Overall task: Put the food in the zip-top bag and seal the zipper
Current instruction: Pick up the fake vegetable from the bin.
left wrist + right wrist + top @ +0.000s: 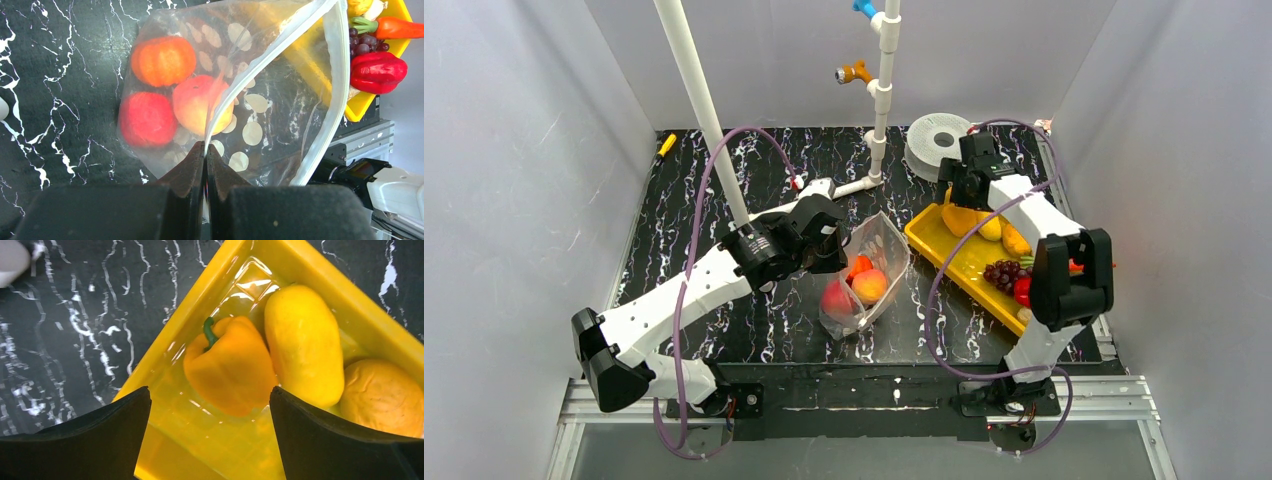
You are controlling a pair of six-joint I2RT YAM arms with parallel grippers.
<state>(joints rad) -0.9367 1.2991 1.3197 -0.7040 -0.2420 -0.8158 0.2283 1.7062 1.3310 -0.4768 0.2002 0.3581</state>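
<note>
Our left gripper (205, 155) pinches the zip-top bag (280, 115) rim; our right gripper (209, 396) hangs spread above the orange pepper (230, 371). Closing off-centre could squirt it away.

Enclosure: 3 plain pale grey wall panels (514, 150) surround a black tabletop (754, 340) with white marble veining. Aluminium rails (1114, 388) border the near edge. Lighting: even.

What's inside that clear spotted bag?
Three toy fruits show through the zip-top bag: an orange one, a red one and a peach. The left fingers cover its nearest edge, so anything there is hidden.
</note>
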